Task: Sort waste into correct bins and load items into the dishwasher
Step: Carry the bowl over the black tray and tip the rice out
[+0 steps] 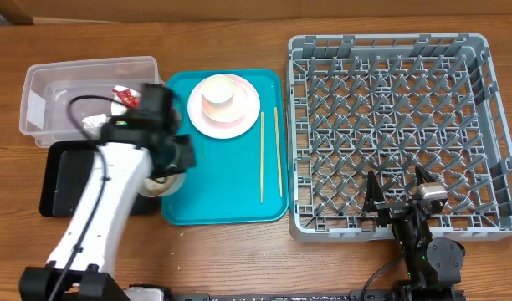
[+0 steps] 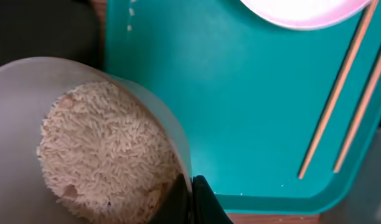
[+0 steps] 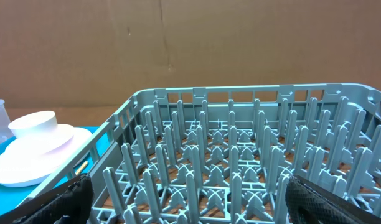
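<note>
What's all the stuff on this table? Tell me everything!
dish rack: one, grey, right side
teal tray: one, teal, middle
plate: one, pale pink, on teal tray
small bowl: one, pinkish, on the plate
chopsticks: two, wooden, teal tray's right part
white bowl: one, white, teal tray's left edge
rice: a heap, white, in white bowl
clear tub: one, see-through, back left
wrapper: one, red, in clear tub
napkin: one, white, in clear tub
black tray: one, black, front left
left fingers: two, black, pinching white bowl's rim
right fingers: two, black, open, over dish rack's near edge
</note>
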Motion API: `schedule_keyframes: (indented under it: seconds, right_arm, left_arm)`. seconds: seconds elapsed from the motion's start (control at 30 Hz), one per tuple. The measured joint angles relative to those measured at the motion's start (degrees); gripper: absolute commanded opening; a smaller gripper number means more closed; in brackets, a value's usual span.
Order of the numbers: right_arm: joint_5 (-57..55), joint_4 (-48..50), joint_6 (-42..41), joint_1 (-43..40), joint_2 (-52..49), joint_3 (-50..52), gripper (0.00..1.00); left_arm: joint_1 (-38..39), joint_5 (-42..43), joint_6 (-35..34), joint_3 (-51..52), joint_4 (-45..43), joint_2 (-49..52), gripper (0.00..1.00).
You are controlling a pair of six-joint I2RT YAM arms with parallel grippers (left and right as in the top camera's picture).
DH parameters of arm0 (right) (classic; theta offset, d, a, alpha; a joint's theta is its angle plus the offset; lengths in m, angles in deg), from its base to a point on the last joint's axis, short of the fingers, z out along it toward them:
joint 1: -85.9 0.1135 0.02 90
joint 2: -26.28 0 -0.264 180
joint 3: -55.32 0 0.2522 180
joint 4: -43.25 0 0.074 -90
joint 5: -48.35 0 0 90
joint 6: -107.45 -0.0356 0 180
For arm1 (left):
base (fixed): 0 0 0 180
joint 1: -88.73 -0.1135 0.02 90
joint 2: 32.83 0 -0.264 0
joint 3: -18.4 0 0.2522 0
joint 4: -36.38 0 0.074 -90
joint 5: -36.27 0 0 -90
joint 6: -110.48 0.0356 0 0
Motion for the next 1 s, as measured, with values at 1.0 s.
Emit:
schedule_keyframes:
  seconds: [1.0]
  right_arm:
    - [0.0, 0.0, 0.0, 0.0, 0.0, 0.0, 1.0]
  left_arm:
    - [-58.9, 60.6, 9.7, 22.9, -35.9, 0.0, 0.04]
